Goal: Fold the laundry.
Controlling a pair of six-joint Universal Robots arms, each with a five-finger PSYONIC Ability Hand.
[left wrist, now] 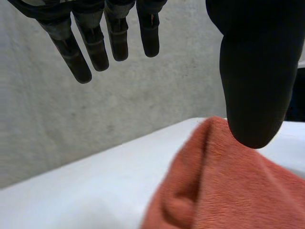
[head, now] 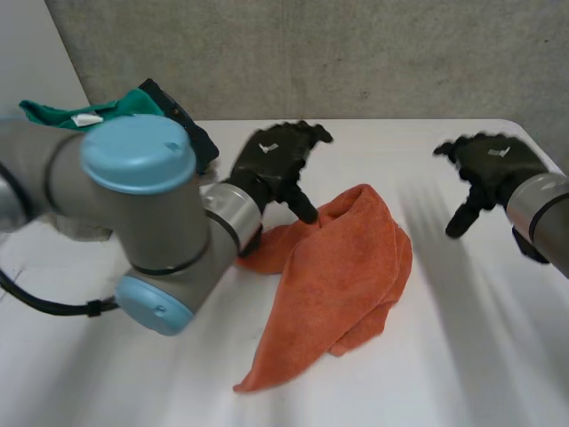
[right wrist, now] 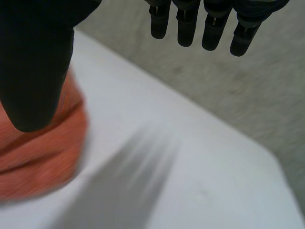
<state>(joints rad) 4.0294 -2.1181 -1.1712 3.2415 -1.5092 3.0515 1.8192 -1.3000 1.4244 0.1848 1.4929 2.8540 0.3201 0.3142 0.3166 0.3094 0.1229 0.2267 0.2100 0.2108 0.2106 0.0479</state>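
Where the left arm [head: 151, 222] crosses, orange cloth [head: 342, 267] is partly hidden.

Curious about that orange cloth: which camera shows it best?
The head view: nearly the whole orange towel lies rumpled on the table. The left wrist view catches one fold by the left hand; the right wrist view, an edge by the right hand.

One orange cloth [head: 342, 276] lies on the one white table [head: 480, 356]. Behind it to the left are one green cloth [head: 133, 100] and one dark cloth [head: 191, 133]. There are two robot hands: the left robot hand [head: 276, 156] just behind the orange cloth, the right robot hand [head: 493, 165] well to its right.
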